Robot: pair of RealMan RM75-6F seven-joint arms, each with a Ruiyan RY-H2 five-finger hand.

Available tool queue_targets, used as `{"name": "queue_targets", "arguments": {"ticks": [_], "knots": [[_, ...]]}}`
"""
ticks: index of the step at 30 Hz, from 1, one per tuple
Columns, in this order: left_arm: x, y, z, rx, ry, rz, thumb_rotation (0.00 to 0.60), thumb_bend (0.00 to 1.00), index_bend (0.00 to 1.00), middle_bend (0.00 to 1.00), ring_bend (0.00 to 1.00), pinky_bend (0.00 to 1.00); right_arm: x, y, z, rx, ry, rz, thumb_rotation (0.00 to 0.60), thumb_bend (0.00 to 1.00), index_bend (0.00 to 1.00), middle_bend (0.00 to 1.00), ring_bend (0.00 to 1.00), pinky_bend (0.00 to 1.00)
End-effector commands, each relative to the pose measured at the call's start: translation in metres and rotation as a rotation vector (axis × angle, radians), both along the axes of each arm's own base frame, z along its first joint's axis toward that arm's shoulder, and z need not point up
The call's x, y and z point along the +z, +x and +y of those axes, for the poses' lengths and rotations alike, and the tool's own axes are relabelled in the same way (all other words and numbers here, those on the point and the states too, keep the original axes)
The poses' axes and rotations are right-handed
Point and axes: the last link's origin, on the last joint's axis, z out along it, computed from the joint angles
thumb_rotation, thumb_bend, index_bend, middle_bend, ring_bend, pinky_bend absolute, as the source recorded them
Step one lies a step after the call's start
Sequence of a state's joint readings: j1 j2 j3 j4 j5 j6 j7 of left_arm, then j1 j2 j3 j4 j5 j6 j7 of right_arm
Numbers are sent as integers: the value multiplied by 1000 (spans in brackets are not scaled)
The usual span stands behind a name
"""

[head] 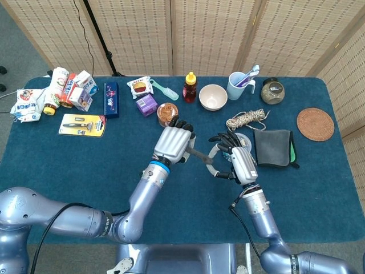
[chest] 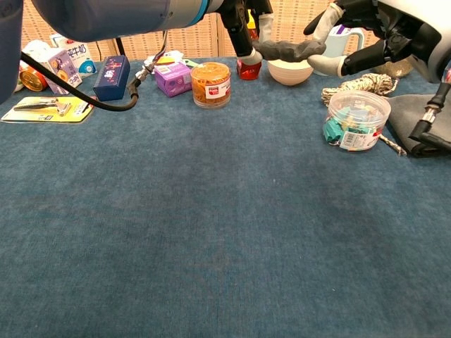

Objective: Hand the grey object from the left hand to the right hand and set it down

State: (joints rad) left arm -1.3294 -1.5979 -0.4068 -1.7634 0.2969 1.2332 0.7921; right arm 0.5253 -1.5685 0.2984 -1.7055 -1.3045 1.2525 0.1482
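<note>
A blue cloth covers the table, with wicker screens behind it; packets, jars and a bowl line the far edge, leaving the near half bare. The grey object, a dark lumpy bar, hangs level above mid-table, gripped at one end by the left hand. Its other end lies among the spread fingers of the right hand, though I cannot tell if they grip it

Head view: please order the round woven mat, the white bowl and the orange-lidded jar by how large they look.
1. Round woven mat, clearly the largest.
2. White bowl.
3. Orange-lidded jar, somewhat smaller than the bowl.
All three rest on the table at a similar distance from the camera, so the order seems safe.
</note>
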Motion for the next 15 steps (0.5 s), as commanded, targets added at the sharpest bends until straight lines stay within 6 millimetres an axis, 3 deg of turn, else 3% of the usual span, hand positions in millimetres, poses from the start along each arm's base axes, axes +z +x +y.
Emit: {"name": "queue_targets", "arguments": {"ticks": [1,15], "knots": [[0,0,0,-1,0,2,600,503,769,278,133,0,0,0,0,-3,3,-2,600,685,631,315,179,47],[-1,-1,-2,-4,2,10,600,503,769,278,127,0,0,0,-1,-16,-1,-4,600,761,711,362,215,59]]}}
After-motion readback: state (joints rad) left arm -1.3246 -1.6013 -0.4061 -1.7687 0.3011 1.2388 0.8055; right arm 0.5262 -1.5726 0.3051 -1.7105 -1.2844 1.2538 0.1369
